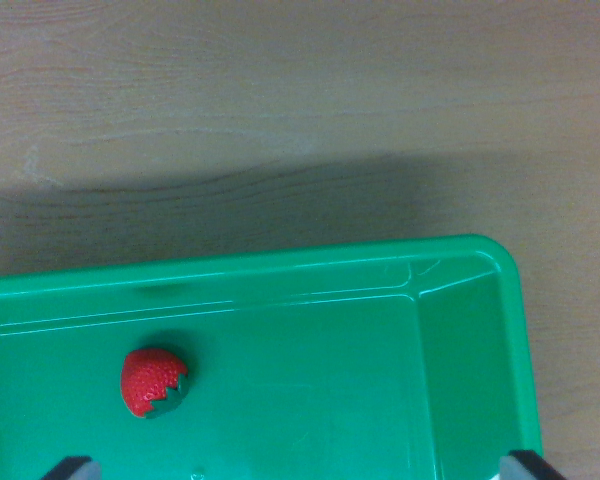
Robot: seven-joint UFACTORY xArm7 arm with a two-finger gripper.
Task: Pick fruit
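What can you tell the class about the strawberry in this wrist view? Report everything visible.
The strawberry is bright red with a dimpled, seeded skin and a dark green leafy cap at its lower right. It looks glossy, perhaps plastic. It lies on its side on the floor of the green tray, toward the wrist view's left, clear of the tray walls. Nothing else touches it.

One strawberry (153, 382), one green tray (280, 268), one wooden table (280, 100), and two fingers (72, 468)
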